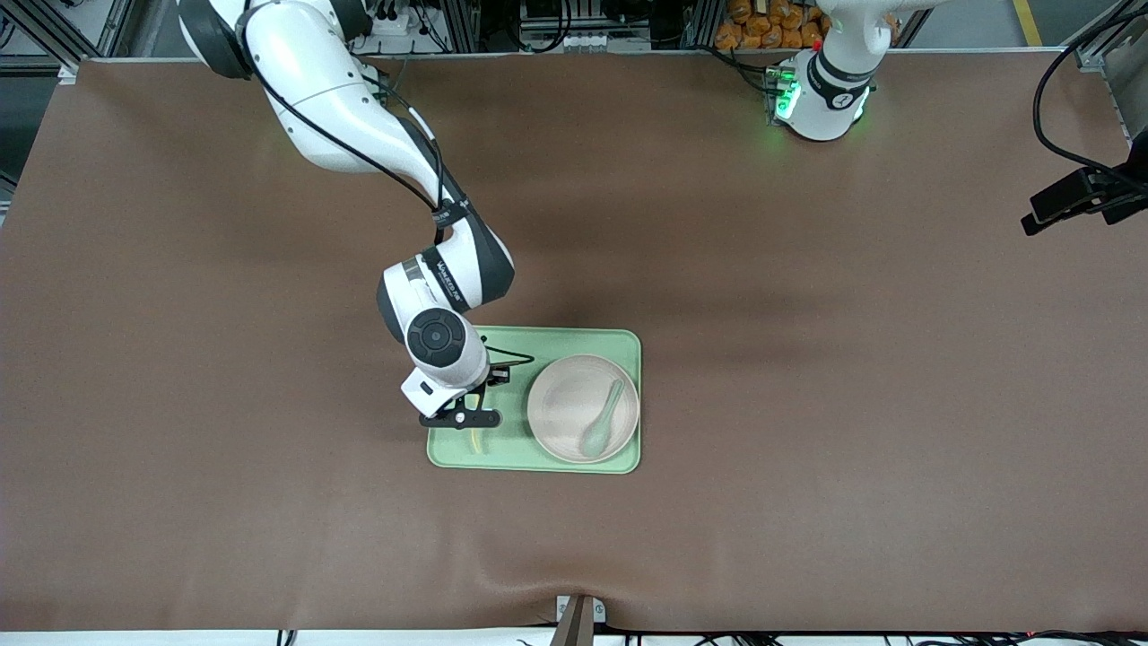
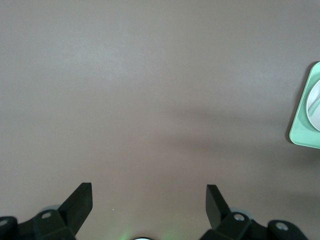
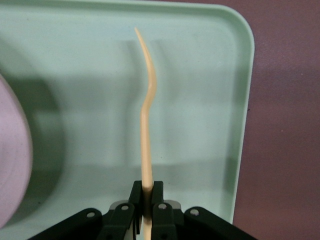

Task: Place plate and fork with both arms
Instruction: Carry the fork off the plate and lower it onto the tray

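The pale-yellow fork (image 3: 146,125) is pinched by its handle in my right gripper (image 3: 147,192), which is shut on it. It hangs low over the end of the light-green tray (image 1: 574,341) toward the right arm's end of the table. In the front view the right gripper (image 1: 466,417) covers most of the fork (image 1: 475,441). The beige-pink plate (image 1: 560,408) lies on the tray's other half, and its rim (image 3: 12,160) shows in the right wrist view. My left gripper (image 2: 149,187) is open over bare brown table, with a tray corner (image 2: 304,130) at the edge of its view.
A pale-green spoon (image 1: 603,420) lies in the plate. The tray sits mid-table on a brown mat. My black left gripper (image 1: 1085,197) juts in at the left arm's end of the table. The left arm's base (image 1: 821,99) glows green.
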`<state>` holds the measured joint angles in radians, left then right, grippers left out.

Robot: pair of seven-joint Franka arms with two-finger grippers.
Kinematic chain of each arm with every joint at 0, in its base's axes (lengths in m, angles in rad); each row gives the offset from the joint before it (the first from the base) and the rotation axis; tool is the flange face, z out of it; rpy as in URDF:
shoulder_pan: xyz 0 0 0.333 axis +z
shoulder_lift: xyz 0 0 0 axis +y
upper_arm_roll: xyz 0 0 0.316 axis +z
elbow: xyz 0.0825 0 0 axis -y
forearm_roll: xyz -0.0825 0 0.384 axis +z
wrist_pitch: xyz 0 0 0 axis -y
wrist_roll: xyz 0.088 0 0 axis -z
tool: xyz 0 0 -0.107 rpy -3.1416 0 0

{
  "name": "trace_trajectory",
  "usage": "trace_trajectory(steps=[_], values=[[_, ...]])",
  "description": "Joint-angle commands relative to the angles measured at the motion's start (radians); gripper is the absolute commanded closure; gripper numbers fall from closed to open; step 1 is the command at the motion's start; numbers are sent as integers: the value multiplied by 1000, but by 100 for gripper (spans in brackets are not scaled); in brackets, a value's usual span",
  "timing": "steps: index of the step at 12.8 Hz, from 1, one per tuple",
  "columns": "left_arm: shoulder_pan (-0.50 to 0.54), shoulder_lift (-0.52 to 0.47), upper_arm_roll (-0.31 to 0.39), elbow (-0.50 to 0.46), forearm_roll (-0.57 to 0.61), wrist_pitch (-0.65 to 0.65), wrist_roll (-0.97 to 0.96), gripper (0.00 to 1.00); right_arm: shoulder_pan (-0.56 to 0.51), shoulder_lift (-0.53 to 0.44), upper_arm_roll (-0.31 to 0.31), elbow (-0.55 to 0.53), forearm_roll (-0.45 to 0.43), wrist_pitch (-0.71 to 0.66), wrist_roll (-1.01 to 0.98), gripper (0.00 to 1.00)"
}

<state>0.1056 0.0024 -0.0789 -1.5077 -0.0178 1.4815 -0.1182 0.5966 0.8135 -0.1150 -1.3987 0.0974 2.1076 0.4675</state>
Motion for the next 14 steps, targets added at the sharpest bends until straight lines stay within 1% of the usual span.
trace_trajectory(steps=[1,4,7,8,9,10,14], values=[[5,-18,-7,-5,2,-10,2,0,-15,-31,2,-46,5,17,32,100],[5,-16,-7,-6,2,-10,2,0,-14,-31,2,-46,8,22,112,100],[5,-18,-5,-6,2,-10,2,0,-12,-22,3,-46,8,26,128,99],[5,-16,-5,-8,2,-10,2,0,-12,-20,3,-46,8,25,128,73],[5,-18,-5,-11,4,-12,2,0,-11,-20,3,-46,8,23,128,23],[5,-18,-5,-9,4,-12,2,0,-11,-20,3,-46,8,22,128,0],[0,-15,-7,-8,2,-12,2,0,-9,-23,3,-42,7,14,126,0]])
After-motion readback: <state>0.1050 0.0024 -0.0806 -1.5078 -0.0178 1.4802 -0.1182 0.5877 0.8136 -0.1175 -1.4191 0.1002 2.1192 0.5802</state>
